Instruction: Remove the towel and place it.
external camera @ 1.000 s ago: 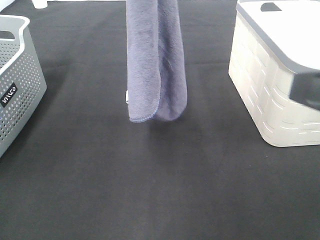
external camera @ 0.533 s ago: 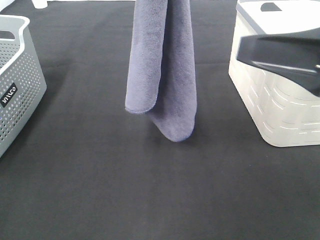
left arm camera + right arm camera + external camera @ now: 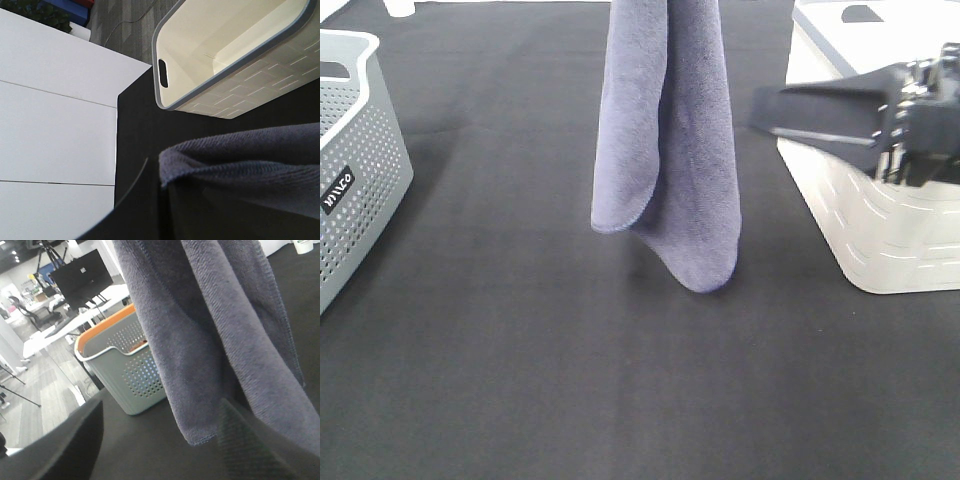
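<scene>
The left gripper (image 3: 170, 210) is clamped on the hanging towel (image 3: 665, 150) (folded lengthwise), and just beside the towel the right gripper (image 3: 765, 112) stands spread apart.

Soft, even overhead light falls on the hanging grey-lavender microfibre towel (image 3: 665, 150). Near its lower tip the black table covering (image 3: 620, 390) carries only a faint, diffuse shadow. Right of the towel, the cream plastic bin (image 3: 840, 215) has a washed-out white top, and the dark right gripper (image 3: 765, 112) before it looks smeared. Its fingers (image 3: 55, 450) blur in the right wrist view, where the towel's nap is sharp.
</scene>
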You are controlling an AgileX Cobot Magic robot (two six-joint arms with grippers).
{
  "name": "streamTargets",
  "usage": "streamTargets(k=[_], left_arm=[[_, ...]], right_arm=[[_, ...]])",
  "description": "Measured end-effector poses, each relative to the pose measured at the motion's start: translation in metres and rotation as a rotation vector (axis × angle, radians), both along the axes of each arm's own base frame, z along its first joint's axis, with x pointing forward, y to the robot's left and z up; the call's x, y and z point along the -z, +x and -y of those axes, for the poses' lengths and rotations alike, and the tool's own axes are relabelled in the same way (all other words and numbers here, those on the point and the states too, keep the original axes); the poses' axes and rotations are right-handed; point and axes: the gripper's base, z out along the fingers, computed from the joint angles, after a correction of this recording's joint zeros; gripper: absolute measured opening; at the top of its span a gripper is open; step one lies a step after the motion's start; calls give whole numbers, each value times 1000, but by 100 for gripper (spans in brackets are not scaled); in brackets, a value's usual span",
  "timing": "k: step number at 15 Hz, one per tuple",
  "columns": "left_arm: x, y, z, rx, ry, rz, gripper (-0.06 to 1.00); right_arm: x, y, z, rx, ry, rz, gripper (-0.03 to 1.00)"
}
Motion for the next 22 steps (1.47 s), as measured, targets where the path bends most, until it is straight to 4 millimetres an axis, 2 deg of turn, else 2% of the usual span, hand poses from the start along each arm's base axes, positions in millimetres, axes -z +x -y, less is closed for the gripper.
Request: streamTargets(k=[3,5,8,12,17,20,22], left_arm=[[4,4,3,-3,-1,2,0],[6,7,4,-2,1,6,0],[8,8,6,6,7,7,0],[8,8,6,10,2,5,0],[8,7,8,18,-20,-11,0],[8,7,8,18,-20,-11,0],[8,7,8,18,-20,-11,0]], right_arm=[[6,4,-26,36,-182,29,65],[3,15,-36,83,-263,60,65],[3,35,-44,75,-270,63,66],[15,56,-64,-98,-201,82,66],[52,95,-78,-138,-223,27,66],[72,101,-80,-149,-244,-8,65],[70,98,-82,-184,-207,-6,59]])
